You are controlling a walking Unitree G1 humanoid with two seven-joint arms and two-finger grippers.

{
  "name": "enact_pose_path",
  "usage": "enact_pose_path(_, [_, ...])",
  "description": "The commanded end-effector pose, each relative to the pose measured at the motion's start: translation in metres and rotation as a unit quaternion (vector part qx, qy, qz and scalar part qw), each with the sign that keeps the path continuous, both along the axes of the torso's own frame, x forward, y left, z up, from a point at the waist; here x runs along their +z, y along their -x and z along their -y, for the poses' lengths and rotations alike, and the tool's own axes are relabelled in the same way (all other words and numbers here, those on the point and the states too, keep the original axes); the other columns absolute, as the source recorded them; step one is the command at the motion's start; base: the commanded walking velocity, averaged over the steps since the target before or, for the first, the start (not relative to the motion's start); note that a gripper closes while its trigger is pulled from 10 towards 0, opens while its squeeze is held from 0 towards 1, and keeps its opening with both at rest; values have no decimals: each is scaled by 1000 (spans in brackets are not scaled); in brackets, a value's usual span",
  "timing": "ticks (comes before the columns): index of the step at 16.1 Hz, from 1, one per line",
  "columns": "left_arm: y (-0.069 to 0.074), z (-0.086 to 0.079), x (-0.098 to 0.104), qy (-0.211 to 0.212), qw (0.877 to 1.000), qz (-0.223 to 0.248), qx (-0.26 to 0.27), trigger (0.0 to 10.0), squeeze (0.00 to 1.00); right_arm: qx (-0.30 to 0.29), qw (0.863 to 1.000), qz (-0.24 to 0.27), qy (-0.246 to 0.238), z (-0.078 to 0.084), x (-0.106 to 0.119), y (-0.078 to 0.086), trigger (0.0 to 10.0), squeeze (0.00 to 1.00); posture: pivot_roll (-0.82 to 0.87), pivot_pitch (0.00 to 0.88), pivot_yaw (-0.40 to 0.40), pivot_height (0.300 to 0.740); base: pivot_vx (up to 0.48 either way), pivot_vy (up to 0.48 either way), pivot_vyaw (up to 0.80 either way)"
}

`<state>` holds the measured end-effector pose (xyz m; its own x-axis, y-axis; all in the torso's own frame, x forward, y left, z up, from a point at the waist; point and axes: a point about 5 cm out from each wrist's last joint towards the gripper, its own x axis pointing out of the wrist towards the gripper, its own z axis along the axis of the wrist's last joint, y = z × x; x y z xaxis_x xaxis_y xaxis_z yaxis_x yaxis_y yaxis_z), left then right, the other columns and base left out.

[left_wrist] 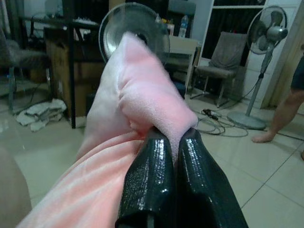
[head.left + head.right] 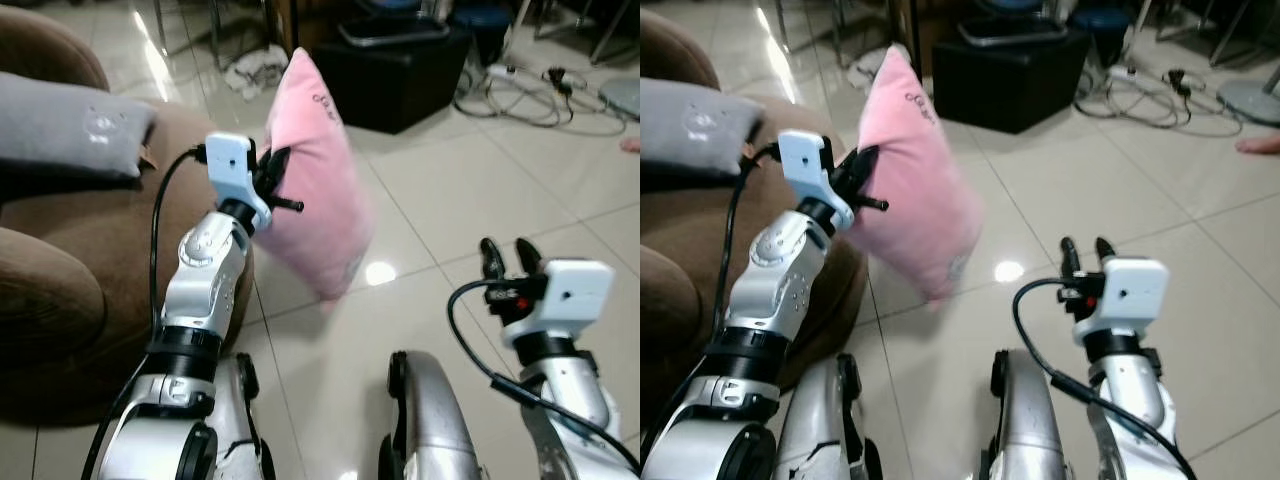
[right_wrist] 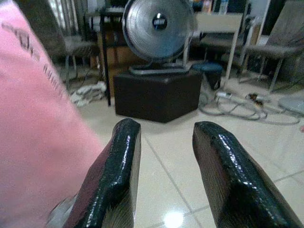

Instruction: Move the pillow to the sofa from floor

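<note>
sofa [image 2: 70, 250] left of frame, cushion [image 2: 70, 125] on it | pillow [image 2: 315, 170] centre, above the floor, just right of the sofa (pinched by left gripper [image 2: 275, 180]) | box [image 2: 395, 75] behind, upper centre | right gripper [image 2: 508, 258] lower right

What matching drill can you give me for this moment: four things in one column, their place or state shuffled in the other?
Things:
1. pink pillow
2. grey pillow
3. left gripper
4. right gripper

Places or states:
A. open, holding nothing, fingers pointing forward over the tiled floor
B. lying on the brown sofa
C. hanging in the air beside the sofa
D. shut, pinching a fold of pink fabric

Pairs: 1-C, 2-B, 3-D, 4-A
</note>
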<state>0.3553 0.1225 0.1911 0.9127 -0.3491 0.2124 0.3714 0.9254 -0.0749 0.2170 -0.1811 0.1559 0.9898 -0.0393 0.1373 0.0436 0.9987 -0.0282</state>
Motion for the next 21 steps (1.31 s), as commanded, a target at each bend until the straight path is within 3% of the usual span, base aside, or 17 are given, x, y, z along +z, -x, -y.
enact_pose_path(1, [3,8,13,-9,1000,28,-9,10000,0,-8,1000,7,-8,4,7,0,10000,0,-77,12,15,585,0,0,0])
enact_pose_path(3, [10,13,10,-46,998,49,5,10000,0,-13,1000,7,-8,10,12,0,10000,0,-77,9,16,605,0,0,0])
enact_pose_path(4, [15,12,-2,-67,997,24,11,10000,0,-18,1000,3,2,13,14,0,10000,0,-82,11,17,620,0,0,0])
enact_pose_path(7, [21,11,-15,-119,993,16,15,10000,0,-16,1000,5,10,17,20,-3,10000,0,-73,19,8,650,0,0,0])
enact_pose_path(9, [22,9,-19,-132,991,15,22,10000,0,-13,1000,3,10,16,19,-5,10000,0,-71,19,1,660,0,0,0])
enact_pose_path(13, [37,-5,-37,-196,980,-10,20,10000,0,7,999,-33,1,20,-2,-10,10000,0,-42,25,0,705,0,0,0])
enact_pose_path(18, [63,-22,-27,-208,978,-24,22,10000,0,17,998,-52,2,28,-22,-24,10000,0,19,23,17,740,0,0,0])
enact_pose_path(20, [67,-22,-25,-208,978,-26,25,10000,0,21,999,-47,8,32,-21,-31,10000,0,25,20,17,740,0,0,0])
enact_pose_path(21, [59,-19,-28,-189,980,-33,46,10000,0,19,999,-26,11,33,-13,-39,10000,0,11,22,0,740,0,0,0])
